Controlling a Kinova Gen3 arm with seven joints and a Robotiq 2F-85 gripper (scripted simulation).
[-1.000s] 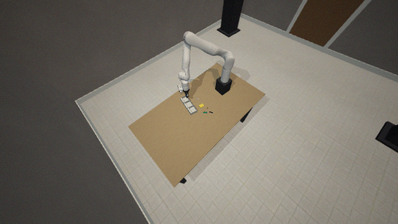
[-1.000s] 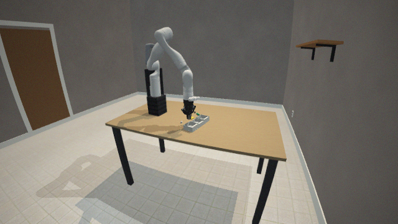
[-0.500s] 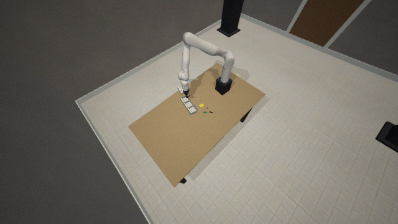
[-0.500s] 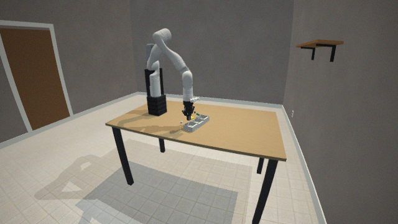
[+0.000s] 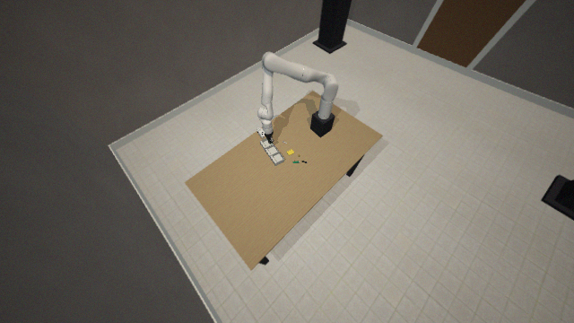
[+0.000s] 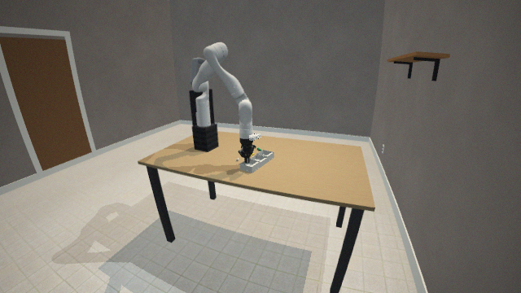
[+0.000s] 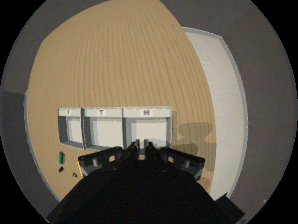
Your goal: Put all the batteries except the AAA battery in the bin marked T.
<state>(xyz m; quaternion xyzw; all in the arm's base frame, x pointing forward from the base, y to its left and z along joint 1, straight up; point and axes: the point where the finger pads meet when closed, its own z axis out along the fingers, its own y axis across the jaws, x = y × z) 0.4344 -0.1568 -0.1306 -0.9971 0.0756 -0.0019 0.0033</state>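
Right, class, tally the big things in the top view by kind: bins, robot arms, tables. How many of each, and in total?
Bins: 3
Robot arms: 1
Tables: 1
Total: 5
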